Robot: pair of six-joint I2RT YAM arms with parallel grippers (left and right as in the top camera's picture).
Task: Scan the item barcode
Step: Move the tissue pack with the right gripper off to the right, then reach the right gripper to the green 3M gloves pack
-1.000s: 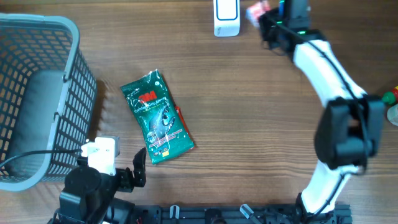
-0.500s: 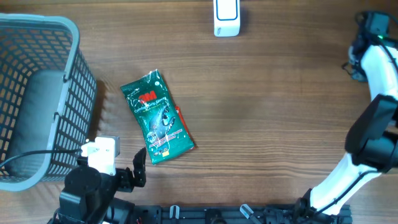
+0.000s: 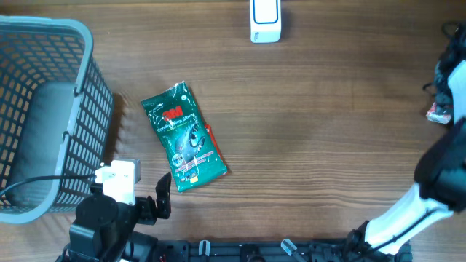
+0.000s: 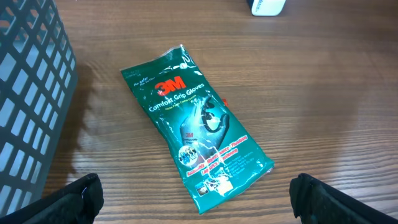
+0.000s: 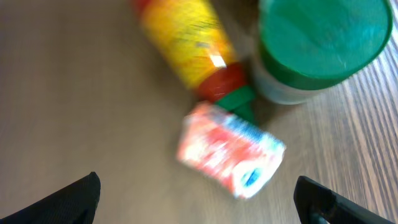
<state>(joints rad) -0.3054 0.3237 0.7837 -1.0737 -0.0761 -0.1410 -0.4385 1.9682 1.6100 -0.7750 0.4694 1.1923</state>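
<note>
A small red and white packet lies on the wood just beyond my right gripper. That gripper is open and holds nothing; the packet is blurred, and in the overhead view it sits at the table's far right edge. The white scanner stands at the top centre. A green 3M glove packet lies flat in front of my left gripper, which is open and short of it. No barcode shows in any view.
A grey mesh basket fills the left side. Beside the red and white packet lie a yellow bottle with a red and green cap and a jar with a green lid. My right arm runs along the right edge.
My right arm swung from beside the scanner to the far right edge with the red and white packet. Its jaws then opened and the packet now lies on the table. The left arm stayed still.
</note>
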